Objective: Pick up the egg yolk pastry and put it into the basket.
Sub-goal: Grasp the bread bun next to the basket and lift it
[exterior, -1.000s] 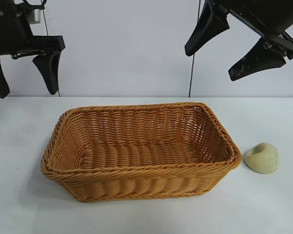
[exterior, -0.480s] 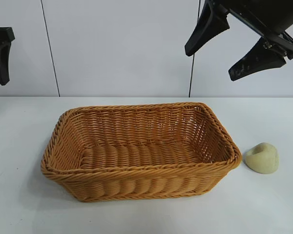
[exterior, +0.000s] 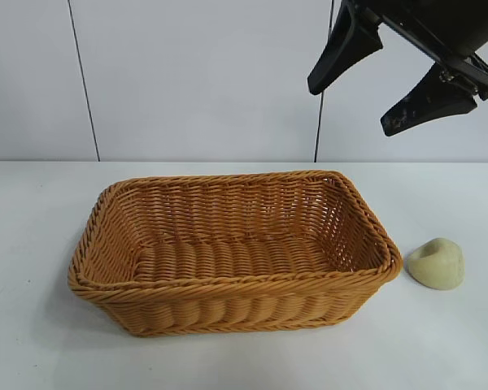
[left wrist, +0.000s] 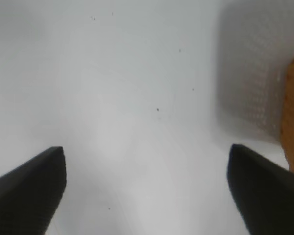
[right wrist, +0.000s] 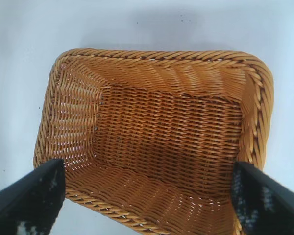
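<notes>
Left arm has gone out of the exterior view since the earlier frames; a second ago it hung at the far left top corner, half a second ago only a finger showed at the left edge. Basket, pastry and right arm have not shifted.

Right gripper (exterior: pixel 394 88) hangs high at the top right, above the basket's right end, fingers spread wide, nothing between them, touching nothing. Its wrist view looks straight down into the basket (right wrist: pixel 257 93), both dark fingertips (right wrist: pixel 32 198) framing the woven floor; no contents visible inside.

Left gripper (left wrist: pixel 147 188) shows only in its own wrist view: fingers wide apart, empty, over bare white table (left wrist: pixel 112 98), with a sliver of the basket's orange wicker at one edge.

Basket (exterior: pixel 228 286) sits mid-table, long side toward the camera, rim braided, sides sloped.

Egg yolk pastry (exterior: pixel 436 263) lies on the table just beside the basket's right near corner, outside it, a narrow gap between them, not touched by either gripper. It sits well below the right gripper.
</notes>
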Robot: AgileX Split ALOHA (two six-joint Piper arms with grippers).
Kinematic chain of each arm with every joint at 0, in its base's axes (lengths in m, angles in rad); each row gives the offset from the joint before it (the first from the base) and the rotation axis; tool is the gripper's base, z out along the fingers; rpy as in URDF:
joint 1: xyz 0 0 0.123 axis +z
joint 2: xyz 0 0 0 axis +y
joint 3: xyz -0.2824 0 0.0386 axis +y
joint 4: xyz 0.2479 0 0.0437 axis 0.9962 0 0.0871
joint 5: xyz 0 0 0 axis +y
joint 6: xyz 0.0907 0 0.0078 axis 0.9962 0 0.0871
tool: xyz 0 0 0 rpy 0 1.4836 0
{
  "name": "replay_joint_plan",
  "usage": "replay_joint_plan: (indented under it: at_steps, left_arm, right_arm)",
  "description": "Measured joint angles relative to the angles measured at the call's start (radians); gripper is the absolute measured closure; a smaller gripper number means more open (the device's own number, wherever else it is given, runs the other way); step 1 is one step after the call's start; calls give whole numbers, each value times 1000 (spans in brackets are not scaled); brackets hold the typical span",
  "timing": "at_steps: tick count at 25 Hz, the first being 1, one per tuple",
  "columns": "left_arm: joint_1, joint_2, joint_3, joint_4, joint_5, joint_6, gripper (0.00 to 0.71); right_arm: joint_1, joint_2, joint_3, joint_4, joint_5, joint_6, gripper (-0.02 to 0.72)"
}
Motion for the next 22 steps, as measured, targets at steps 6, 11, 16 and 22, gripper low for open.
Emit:
replay_joint_plan:
  at_steps: [6, 11, 16, 22]
  left_arm:
    - [0, -356, 263, 11, 2, 1, 67]
    - [0, -650, 478, 13, 4, 1, 67]
    - [0, -886, 634, 13, -10, 3, 67]
    - [0, -1198, 803, 10, -110, 3, 67]
  right_arm:
    - [0, 0, 0, 0, 2, 0, 47]
    - [0, 0, 0, 0, 5, 0, 47]
    - [0, 0, 0, 0, 7, 0, 47]
    - [0, 0, 0, 0, 7, 0, 47]
